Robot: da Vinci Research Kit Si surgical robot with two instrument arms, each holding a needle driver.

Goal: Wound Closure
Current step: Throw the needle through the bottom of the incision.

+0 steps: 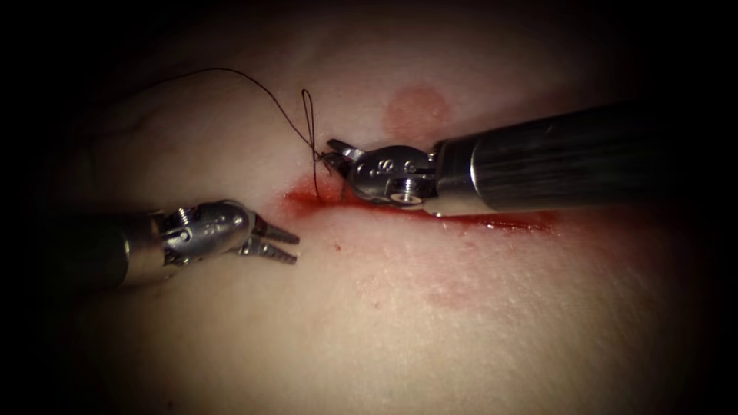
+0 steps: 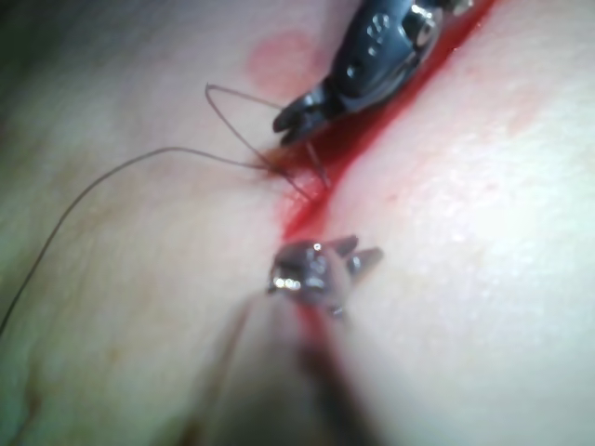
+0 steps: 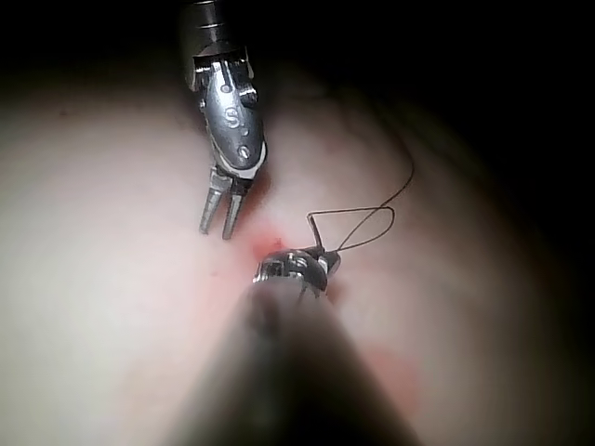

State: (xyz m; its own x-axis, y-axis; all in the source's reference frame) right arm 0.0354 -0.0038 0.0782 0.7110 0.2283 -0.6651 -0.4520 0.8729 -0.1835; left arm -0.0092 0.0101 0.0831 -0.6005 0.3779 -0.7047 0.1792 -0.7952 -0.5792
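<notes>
At the cut's [image 1: 461, 219] left end, mid-frame, the right tool [image 1: 332, 156] sits open at the looped thread [image 1: 308, 123] while the left tool [image 1: 286, 244], lower left, hovers spread and empty; needle unseen.

Round pinkish mark [image 1: 415, 113] lay on the pale tissue [image 1: 369, 346], soft-edged and flat, tiny dark red speck [image 1: 336, 247] sat well apart from it lower down, unlit black surround [image 1: 31, 46] ringed everything.

Letter "S" on the left end effector [image 3: 219, 216]; other markings unreadable
</notes>
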